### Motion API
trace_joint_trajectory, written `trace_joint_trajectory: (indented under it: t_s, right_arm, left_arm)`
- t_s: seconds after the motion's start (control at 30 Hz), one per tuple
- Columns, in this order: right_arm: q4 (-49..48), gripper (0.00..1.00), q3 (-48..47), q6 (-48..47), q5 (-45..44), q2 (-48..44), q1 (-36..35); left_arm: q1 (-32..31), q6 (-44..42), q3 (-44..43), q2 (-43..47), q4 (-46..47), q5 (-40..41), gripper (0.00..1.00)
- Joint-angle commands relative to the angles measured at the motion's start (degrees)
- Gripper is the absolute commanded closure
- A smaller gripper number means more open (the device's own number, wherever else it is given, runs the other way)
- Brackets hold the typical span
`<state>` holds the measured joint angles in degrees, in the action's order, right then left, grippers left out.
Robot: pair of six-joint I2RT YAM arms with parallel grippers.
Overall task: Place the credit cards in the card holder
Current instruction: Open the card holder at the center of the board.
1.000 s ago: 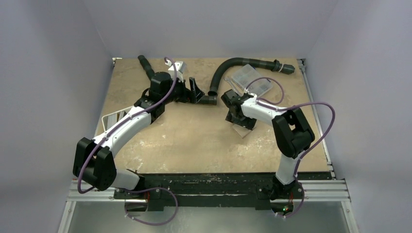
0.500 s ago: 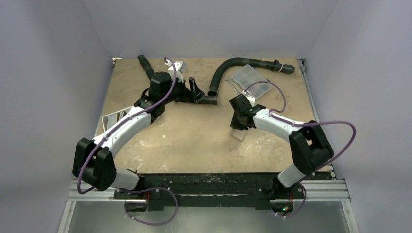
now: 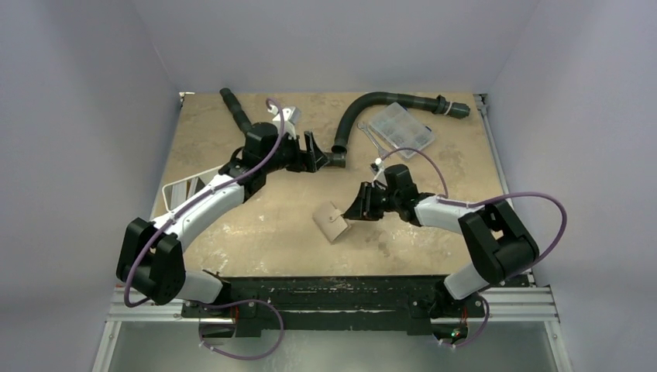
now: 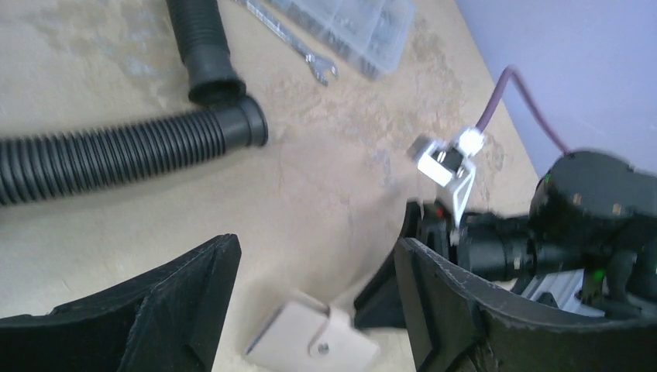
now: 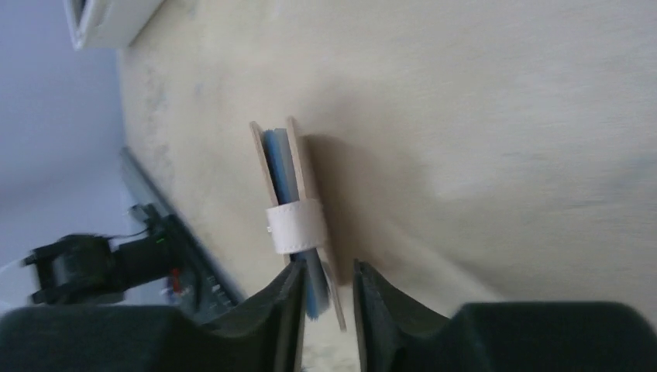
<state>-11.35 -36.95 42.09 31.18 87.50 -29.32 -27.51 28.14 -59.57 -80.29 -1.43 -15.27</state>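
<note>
The card holder (image 3: pixel 331 222) is a tan wallet with its snap tab fastened, tilted up on the table near the front centre. Seen edge-on in the right wrist view, the card holder (image 5: pixel 294 225) shows blue edges between its flaps; they look like the credit cards (image 5: pixel 277 167). My right gripper (image 3: pixel 358 211) is at its right end, and the right gripper (image 5: pixel 325 267) straddles that end with the jaws slightly apart; a thin gap shows on one side. My left gripper (image 3: pixel 315 151) hovers further back, and the left gripper (image 4: pixel 316 244) is open and empty, with the wallet (image 4: pixel 310 349) in its view.
A black corrugated hose (image 3: pixel 364 105) curves across the back, with a second hose piece (image 3: pixel 232 105) at the back left. A clear compartment box (image 3: pixel 401 126) and a wrench (image 4: pixel 287 39) lie at the back right. A white tray (image 3: pixel 180 190) stands at the left edge.
My right gripper swung left and forward, and the wallet moved with it from right of centre to the front centre. Its jaws closed and then parted a little. The left gripper shifted slightly forward.
</note>
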Motion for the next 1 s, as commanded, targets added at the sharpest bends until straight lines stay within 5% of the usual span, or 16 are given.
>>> trace_joint_trajectory:
  t_s: [0.0, 0.13, 0.4, 0.57, 0.73, 0.97]
  right_arm:
    - [6.76, 0.55, 0.17, -10.19, -5.95, -2.41, 4.86]
    - [19.36, 0.37, -2.72, -17.95, -23.19, -9.8, -0.37]
    - [13.49, 0.46, -4.56, -21.82, -15.68, -9.38, -5.93]
    - [13.88, 0.54, -10.88, -25.01, -23.98, -4.41, -14.23]
    - [14.24, 0.46, -13.65, -34.86, -38.48, -1.67, -22.16]
    - [14.57, 0.36, -16.89, -39.61, -41.61, 4.21, -23.15]
  left_arm:
    - [-0.8, 6.03, 6.51, 0.61, 3.47, -2.93, 0.23]
    - [-1.48, 9.26, 12.56, 1.47, 5.81, -3.72, 0.34]
    - [-2.85, 21.83, 20.4, -7.13, 21.85, -10.09, 1.0]
    - [-3.5, 22.35, 21.99, -10.26, 21.95, -8.2, 1.0]
    - [-3.52, 21.61, 23.12, -11.78, 18.85, -4.98, 1.0]
    - [-3.5, 20.04, 23.69, -13.65, 15.03, -2.5, 1.0]
